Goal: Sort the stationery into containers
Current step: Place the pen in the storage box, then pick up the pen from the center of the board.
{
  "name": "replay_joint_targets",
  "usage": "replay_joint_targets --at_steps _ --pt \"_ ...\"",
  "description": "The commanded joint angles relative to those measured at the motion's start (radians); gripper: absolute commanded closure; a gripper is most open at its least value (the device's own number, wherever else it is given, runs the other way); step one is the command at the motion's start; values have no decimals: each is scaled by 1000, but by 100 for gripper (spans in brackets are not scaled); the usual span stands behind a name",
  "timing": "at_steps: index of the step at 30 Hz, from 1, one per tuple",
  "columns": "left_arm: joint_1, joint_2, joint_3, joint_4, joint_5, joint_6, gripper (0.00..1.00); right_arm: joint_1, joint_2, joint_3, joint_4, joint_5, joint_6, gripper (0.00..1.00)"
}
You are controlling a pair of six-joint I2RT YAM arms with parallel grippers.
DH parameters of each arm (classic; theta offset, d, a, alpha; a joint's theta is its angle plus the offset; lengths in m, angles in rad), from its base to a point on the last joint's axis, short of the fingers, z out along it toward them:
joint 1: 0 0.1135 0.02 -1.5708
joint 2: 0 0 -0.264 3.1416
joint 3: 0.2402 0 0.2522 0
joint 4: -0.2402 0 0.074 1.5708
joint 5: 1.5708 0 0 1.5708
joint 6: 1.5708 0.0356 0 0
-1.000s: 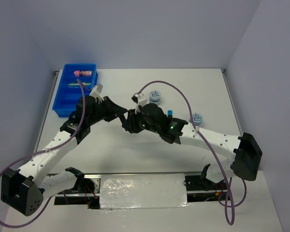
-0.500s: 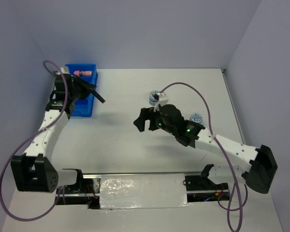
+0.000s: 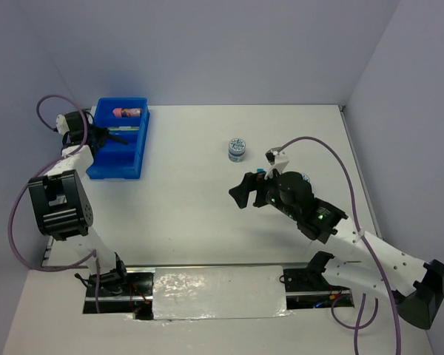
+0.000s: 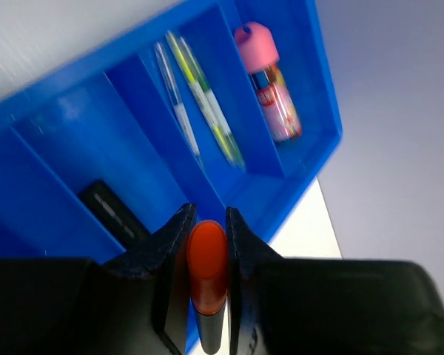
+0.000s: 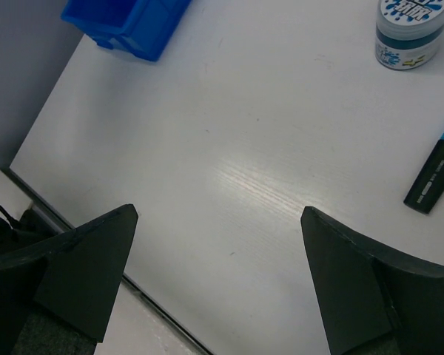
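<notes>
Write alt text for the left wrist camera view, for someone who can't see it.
The left gripper grips an orange-capped marker between its jaws, poised over a blue divided tray. In the tray's compartments lie two thin pens, a pink-capped cylinder and a black item too blurred to identify.

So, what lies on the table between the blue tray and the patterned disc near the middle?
Nothing. Between the blue tray and the patterned disc the white table is bare; the top view shows it, and the right wrist view agrees.
</notes>
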Motion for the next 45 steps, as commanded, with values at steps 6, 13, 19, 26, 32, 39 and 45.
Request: replay_joint_targets --at_steps 6,13,19,26,32,39,45 --pt "13 74 21 174 -89 -33 85 -35 -70 17 -46 -26 -72 0" --pt "13 99 33 191 -82 -16 37 -41 -38 25 -25 -59 -79 0" --pt "20 93 -11 202 -76 -50 34 -56 -3 15 -10 -69 -83 0" --pt "4 -45 180 -135 -70 -10 3 -211 281 124 -195 21 -57 0" --pt "-35 -364 83 -321 7 119 1 -314 510 212 -247 98 -57 1" --pt "-136 -804 -270 -321 139 318 1 -357 726 311 -231 46 -92 19" --pt "-145 -932 -358 -453 214 450 1 -372 864 397 -247 35 -94 31"
